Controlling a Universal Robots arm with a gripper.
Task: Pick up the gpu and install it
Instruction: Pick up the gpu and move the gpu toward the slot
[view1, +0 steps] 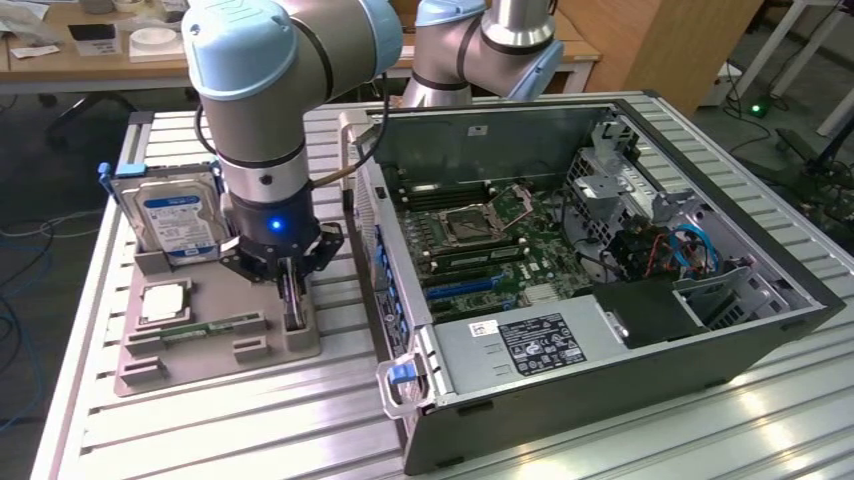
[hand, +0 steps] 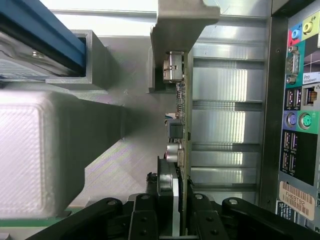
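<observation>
Straddling the gpu (hand: 181, 120), the gripper (view1: 294, 305) sits low over the gray tray (view1: 214, 355) on the tabletop (view1: 200, 430); the gpu stands on edge directly beneath it; it is gripped

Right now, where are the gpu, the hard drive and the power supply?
gpu (hand: 172, 67): wrist view, a port near its bracket.
hard drive (view1: 178, 218): exterior view, its blue label.
power supply (view1: 534, 345): exterior view, its black sticker.
</observation>
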